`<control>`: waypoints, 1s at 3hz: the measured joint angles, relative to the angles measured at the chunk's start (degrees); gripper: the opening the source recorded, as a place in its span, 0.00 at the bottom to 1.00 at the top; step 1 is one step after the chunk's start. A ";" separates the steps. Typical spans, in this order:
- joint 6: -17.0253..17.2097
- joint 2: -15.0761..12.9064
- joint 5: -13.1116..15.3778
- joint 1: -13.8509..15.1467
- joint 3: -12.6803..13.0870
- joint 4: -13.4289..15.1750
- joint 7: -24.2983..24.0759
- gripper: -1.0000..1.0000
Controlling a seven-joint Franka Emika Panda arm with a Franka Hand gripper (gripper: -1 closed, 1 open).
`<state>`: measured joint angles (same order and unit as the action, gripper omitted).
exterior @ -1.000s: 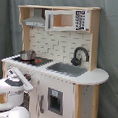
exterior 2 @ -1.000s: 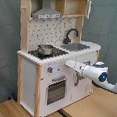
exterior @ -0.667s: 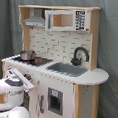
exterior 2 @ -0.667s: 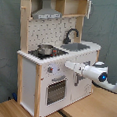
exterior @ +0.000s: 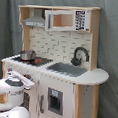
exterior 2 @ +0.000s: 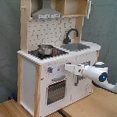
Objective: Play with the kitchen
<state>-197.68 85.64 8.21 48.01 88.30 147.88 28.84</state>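
Observation:
The kitchen is a white and light-wood toy. It has a black faucet, a grey sink and a range hood. A metal pot stands on the stove. The oven door is shut, with knobs above it. My gripper reaches level toward the kitchen's front panel, just under the counter edge and close to the knobs. Whether it touches the panel does not show.
A grey curtain hangs behind the kitchen. The toy stands on a wooden table. A microwave sits in the upper shelf. My white arm comes in from the second exterior view's right.
My gripper has come no closer to the kitchen's front panel. Nothing on the kitchen has moved.

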 joint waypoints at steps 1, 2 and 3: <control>0.07 0.00 0.00 -0.03 0.01 0.07 6.56 0.00; 0.29 0.00 0.00 -0.09 0.02 0.11 12.74 0.00; 1.51 -1.26 -0.31 -0.18 0.06 -0.02 14.50 0.00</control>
<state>-196.17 84.38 7.90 47.83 88.35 147.86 43.34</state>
